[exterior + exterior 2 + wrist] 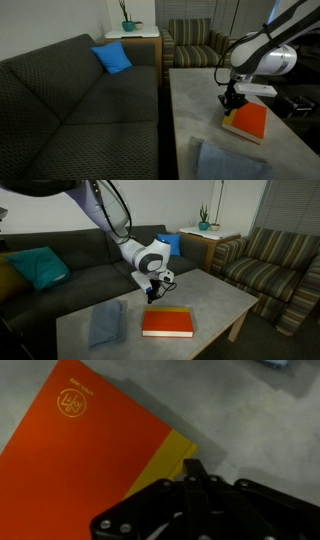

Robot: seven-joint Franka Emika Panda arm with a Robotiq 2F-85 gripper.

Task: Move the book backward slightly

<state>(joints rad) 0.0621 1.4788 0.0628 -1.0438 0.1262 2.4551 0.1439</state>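
So the book [168, 322] is lying flat on the pale table [225, 300], orange-red cover up, with a yellow strip along one edge that shows up best in the wrist view [90, 450]. In an exterior view its long edge runs roughly parallel to the table's near edge and sits pretty close to it, so not much room on that side. The gripper [155, 288] hangs pointing down over the book's far edge, the sofa side. In the wrist view the claw [194, 468] looks pinched together with nothing between the fingers, and the tip sits right by the corner of the yellow strip. It's not actually touching the book, just above it. Beyond that edge there's a decent stretch of bare tabletop before the table ends, then the dark sofa [80, 260]. The folded grey-blue cloth [106, 322] lies on the same table beside the book with a clear gap, not touching. On the book's opposite side the tabletop runs bare toward the striped armchair [270, 265]. In an exterior view the book [248, 122] sits near the table's outer edge, with the cloth [230, 162] nearer the camera.
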